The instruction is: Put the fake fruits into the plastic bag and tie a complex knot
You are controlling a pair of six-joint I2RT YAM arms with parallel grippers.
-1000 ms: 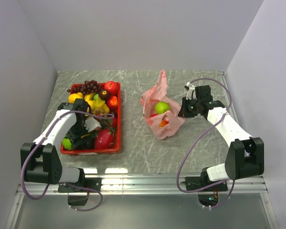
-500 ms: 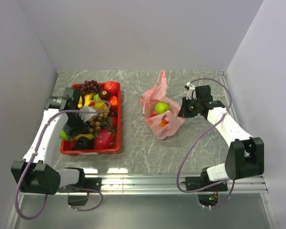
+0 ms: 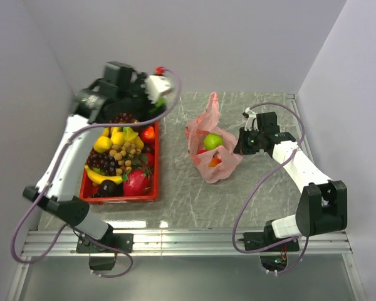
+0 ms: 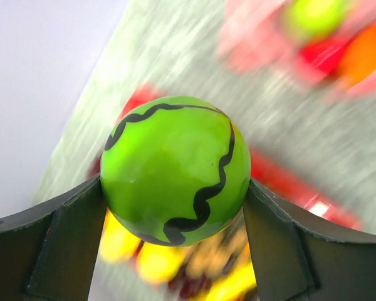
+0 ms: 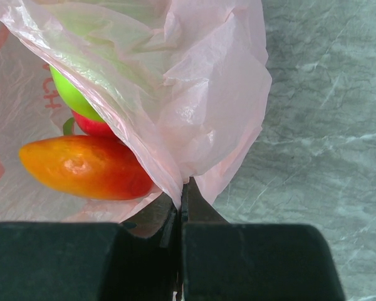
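My left pincer [image 3: 154, 89] clamps a green striped fruit [image 4: 175, 188] high above the red tray [image 3: 151, 195]. My right pincer [image 5: 180, 195] pinches the plastic bag [image 3: 208, 118] rim on the tabletop [image 3: 188, 194]. The glossy ball could squirt free, or miss a mouth held from only 1 side.

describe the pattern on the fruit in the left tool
Round plastic fruit: bright green, wavy black stripes; clearest in left wrist view.

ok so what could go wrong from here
The round, glossy toy watermelon is held only at its sides by the left gripper, so it could slip out mid-carry. The right gripper pinches just a thin fold of the plastic bag, and a green apple sits high in its mouth, so a dropped fruit may roll off.
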